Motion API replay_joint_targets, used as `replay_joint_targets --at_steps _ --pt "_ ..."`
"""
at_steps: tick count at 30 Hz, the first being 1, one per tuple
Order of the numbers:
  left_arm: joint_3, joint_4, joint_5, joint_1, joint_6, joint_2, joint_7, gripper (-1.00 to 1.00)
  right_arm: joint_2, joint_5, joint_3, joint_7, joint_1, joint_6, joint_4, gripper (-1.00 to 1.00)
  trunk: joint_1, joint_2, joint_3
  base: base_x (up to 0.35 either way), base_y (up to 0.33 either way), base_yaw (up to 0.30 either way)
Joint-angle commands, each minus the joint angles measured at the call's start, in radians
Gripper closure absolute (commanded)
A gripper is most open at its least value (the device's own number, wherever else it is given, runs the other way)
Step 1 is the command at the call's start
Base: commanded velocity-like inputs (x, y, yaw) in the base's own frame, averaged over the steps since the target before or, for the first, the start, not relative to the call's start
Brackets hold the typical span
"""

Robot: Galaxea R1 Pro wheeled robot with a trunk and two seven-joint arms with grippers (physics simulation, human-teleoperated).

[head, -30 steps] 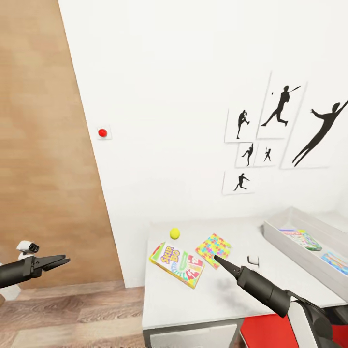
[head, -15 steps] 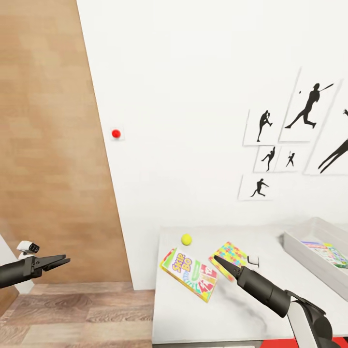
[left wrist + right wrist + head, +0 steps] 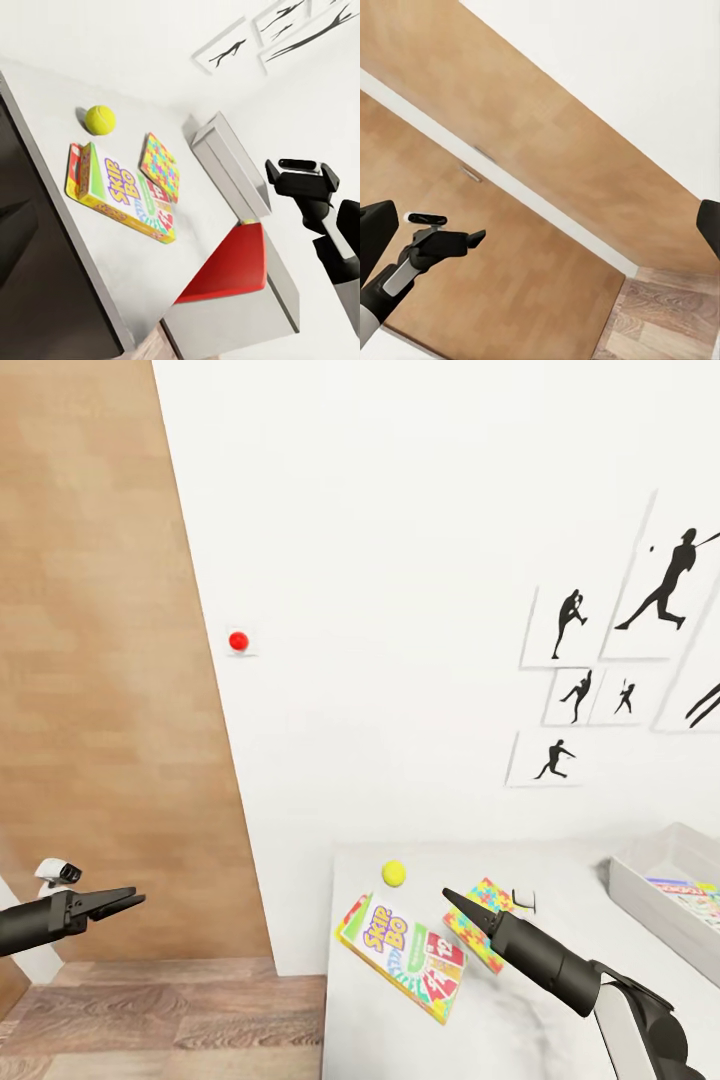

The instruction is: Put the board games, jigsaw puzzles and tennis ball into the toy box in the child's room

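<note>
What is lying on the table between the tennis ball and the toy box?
In the head view, a jigsaw puzzle lies between tennis ball and toy box.

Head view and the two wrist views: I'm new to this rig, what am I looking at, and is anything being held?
The large picture looks down from the robot's head. Its left end effector hangs over the wood floor, and its right end effector is above the light grey table. Both look open and hold nothing. On the table lie a yellow-green Skip-Bo game box, a multicolour jigsaw square and a small yellow-green tennis ball. The shallow grey toy box at the right already holds colourful flat items. The left wrist view looks across that table; the right wrist view faces the wooden door.
</note>
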Motion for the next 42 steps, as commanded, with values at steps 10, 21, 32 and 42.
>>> replay_joint_targets --at_steps 10,21,32,42 --pt "-0.001 0.0 0.0 -0.001 0.01 0.0 -0.004 -1.0 0.003 0.0 0.001 -0.015 -0.001 0.003 0.023 -1.0 0.001 -0.002 -0.002 0.004 0.0 0.0" --pt "-0.003 0.0 0.0 -0.001 0.01 -0.006 -0.004 -1.0 0.017 -0.012 0.032 -0.403 -0.016 0.046 0.036 -1.0 0.001 -0.002 -0.002 0.0 0.0 0.0" --pt "-0.003 0.0 -0.007 -0.001 0.01 -0.008 -0.004 -1.0 0.048 -0.018 0.041 -0.815 -0.382 0.238 0.112 -1.0 0.001 -0.002 -0.002 0.0 0.0 0.0" --pt "-0.001 0.0 -0.01 -0.001 0.01 -0.007 -0.004 -1.0 0.108 -0.014 0.041 -1.125 -0.666 0.222 0.573 -1.0 0.001 -0.002 -0.002 0.0 0.0 0.0"
